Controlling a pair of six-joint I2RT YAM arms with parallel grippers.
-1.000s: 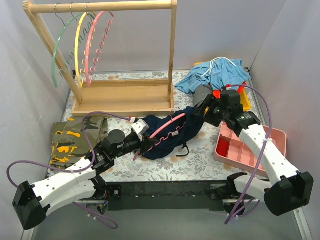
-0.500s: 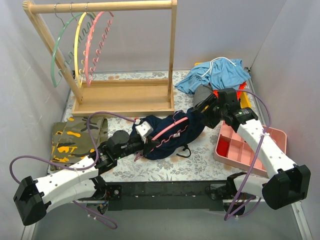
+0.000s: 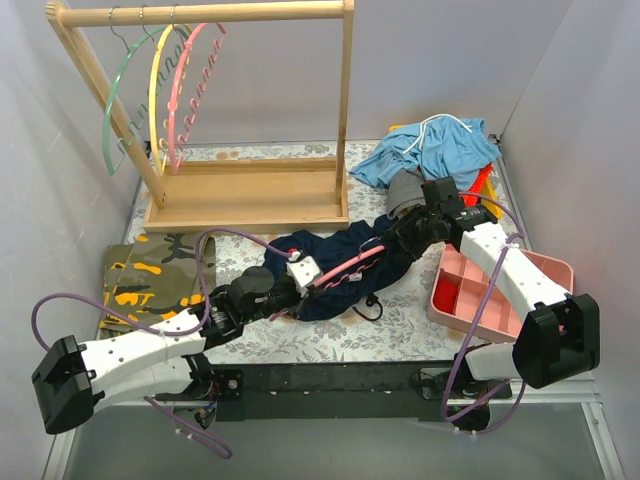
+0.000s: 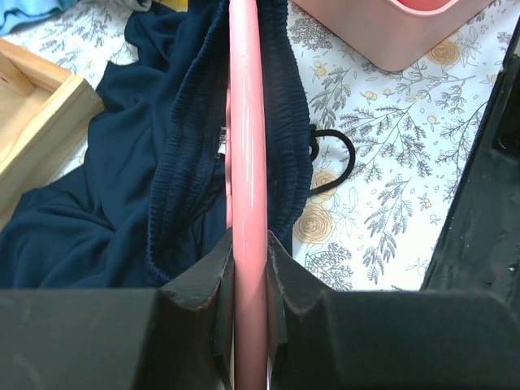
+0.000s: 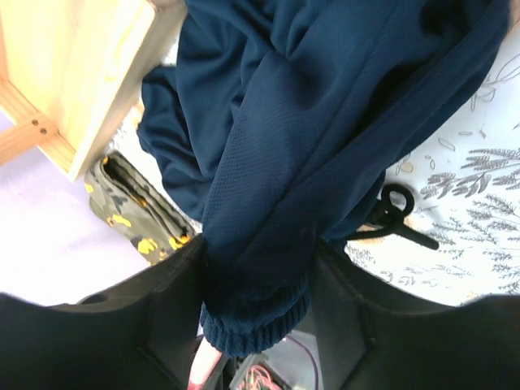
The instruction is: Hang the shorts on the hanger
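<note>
**Right Gripper Closing as Hanger Meets Shorts**

From above, the left gripper grasps the pink hanger, which lies across the navy shorts on the floral table — between wooden rack and pink tray.

Left wrist: fingers pinch the hanger's bar, waistband bunched alongside.

Right wrist: the right gripper is closing on the shorts — a hemmed fold.

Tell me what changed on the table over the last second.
The left gripper, shut on the pink hanger, pushed right, toward the right arm. The right gripper, closing on the shorts, came left and nearer the bases, so the two closed in on each other. The left one did not let go. The wooden rack, camouflage cloth, light-blue garment and pink tray stayed put.
</note>
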